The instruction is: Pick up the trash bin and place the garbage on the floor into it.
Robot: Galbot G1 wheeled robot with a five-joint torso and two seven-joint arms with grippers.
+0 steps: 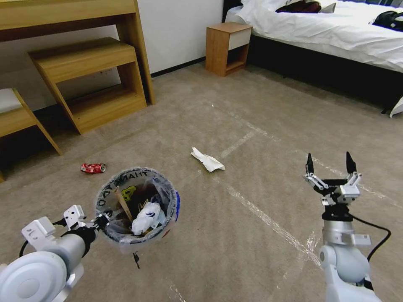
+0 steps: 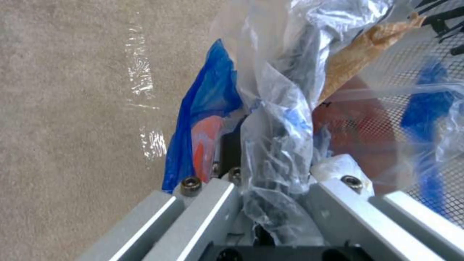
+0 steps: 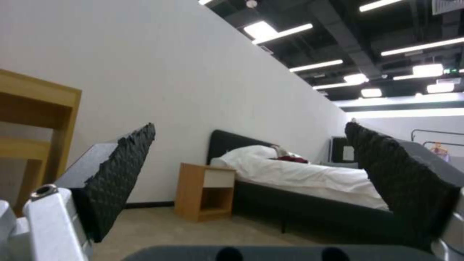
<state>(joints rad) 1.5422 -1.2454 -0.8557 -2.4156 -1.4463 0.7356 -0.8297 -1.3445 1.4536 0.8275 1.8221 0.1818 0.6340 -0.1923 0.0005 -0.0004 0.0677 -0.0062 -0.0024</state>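
My left gripper [image 1: 102,219] clamps the trash bin [image 1: 136,204] by its near rim. A crushed red can [image 1: 92,168] and white crumpled paper [image 1: 207,160] lie on the carpet [image 1: 260,126]; my right gripper [image 1: 330,164] hangs wide open, empty.

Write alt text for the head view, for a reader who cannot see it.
The left tool grips the rim of the bag-lined trash bin, already holding litter, while the right tool hovers open over the carpet. A white crumpled paper and a crushed red can lie on the floor beyond the bin.
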